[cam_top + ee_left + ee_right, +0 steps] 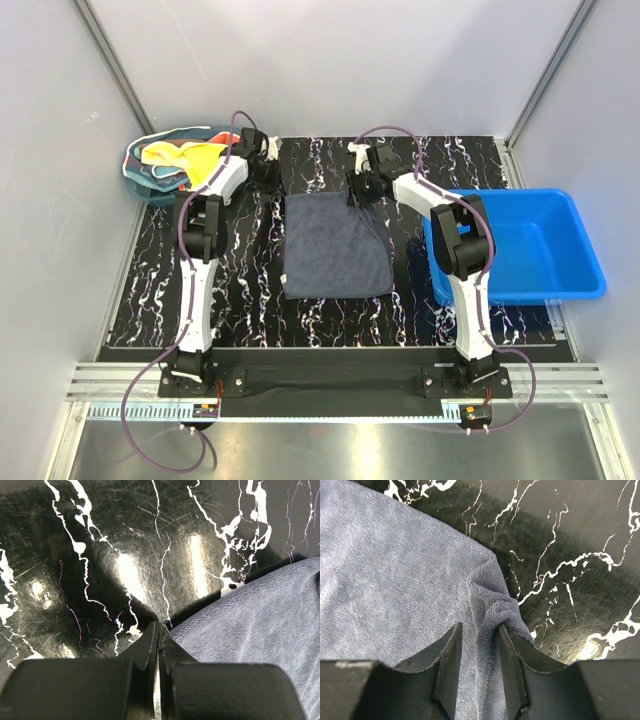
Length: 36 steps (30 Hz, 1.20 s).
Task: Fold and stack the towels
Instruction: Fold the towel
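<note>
You face a robotics lab test cell: white panel walls (330,60) in aluminium struts (105,52) box in a black marbled desk (250,300), where a left arm (200,280) and right arm (468,285), trailing purple cables (397,128), are bolted to a metal rail (560,378).

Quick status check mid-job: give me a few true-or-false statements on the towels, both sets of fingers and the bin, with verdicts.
1. The grey-blue towel lies spread on the mat. True.
2. The left fingers stand wide open. False: they are shut, at the towel's corner.
3. The right fingers are parted, with a ridge of towel between them. True.
4. A towel lies in the blue bin. False: no towel shows in it.
5. A yellow towel sits in the basket. True.
</note>
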{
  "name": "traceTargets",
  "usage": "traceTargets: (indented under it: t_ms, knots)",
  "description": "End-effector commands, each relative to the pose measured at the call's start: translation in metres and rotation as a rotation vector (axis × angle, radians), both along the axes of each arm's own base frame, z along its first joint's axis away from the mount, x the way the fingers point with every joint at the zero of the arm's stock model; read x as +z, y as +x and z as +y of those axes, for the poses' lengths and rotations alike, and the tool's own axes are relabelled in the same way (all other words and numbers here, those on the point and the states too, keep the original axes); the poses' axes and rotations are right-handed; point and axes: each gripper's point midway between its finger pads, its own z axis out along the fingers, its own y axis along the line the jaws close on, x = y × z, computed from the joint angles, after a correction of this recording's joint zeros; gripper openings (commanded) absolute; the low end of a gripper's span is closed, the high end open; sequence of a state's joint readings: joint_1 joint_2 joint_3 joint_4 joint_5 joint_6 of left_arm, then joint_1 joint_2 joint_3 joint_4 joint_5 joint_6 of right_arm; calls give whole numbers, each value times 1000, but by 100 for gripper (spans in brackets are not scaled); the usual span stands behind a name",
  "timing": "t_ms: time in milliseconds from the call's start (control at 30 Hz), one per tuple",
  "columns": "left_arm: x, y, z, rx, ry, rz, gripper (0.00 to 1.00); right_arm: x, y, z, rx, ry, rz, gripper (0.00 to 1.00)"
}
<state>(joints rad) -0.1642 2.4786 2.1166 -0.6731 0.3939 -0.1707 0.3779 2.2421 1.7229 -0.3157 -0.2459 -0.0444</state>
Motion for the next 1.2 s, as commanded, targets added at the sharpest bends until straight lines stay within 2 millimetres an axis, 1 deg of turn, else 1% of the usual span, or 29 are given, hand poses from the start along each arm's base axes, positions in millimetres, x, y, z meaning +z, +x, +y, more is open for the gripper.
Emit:
traceTargets:
  t_ms: [0,100,133,233,300,333,367,433,567,600,700,733,800,867,900,933,1033,1100,1133,1167]
  knots:
    - [-3,-6,5,10,18,14,0,34,5,6,12,31,-77,41]
    - [-2,-6,5,17,18,15,0,38,14,-3,-55,2,-105,38]
    - [-3,-6,5,21,17,14,0,40,21,-12,-103,-32,-129,35]
    - [-3,-6,3,28,3,17,0,43,34,-27,-198,-85,-172,32]
    - [-4,-6,3,31,0,21,0,44,42,-43,-305,-127,-194,31]
    - [-4,-6,3,31,0,22,0,42,45,-46,-325,-136,-200,29]
    - [-4,-6,3,31,0,21,0,41,47,-48,-340,-142,-204,24]
    - [-4,-6,3,31,0,21,0,38,49,-49,-347,-141,-200,22]
    - [-4,-6,2,31,-1,23,0,36,49,-49,-378,-101,-183,22]
    - [-4,-6,2,33,-1,24,0,38,50,-50,-390,-85,-185,24]
    - [-2,-7,1,29,-8,22,0,40,51,-51,-414,-42,-176,23]
    - [0,-6,1,30,-8,18,6,39,51,-52,-421,-41,-174,22]
    - [5,-4,2,35,-6,5,12,35,51,-57,-439,-59,-160,21]
    - [10,-2,0,32,-17,-11,25,30,54,-66,-473,-84,-145,22]
    - [13,-1,-1,30,-19,-21,25,30,53,-67,-478,-88,-142,22]
    - [13,-2,-2,25,-27,-23,29,27,54,-72,-490,-94,-138,24]
    - [19,-1,-7,-1,-61,-42,33,23,53,-78,-505,-98,-127,27]
    - [19,-2,-9,-11,-62,-46,35,22,54,-81,-508,-102,-124,29]
    - [17,-1,-6,-4,-52,-43,35,21,53,-80,-500,-104,-120,30]
    - [16,-1,-5,-5,-46,-44,35,20,53,-83,-501,-105,-114,32]
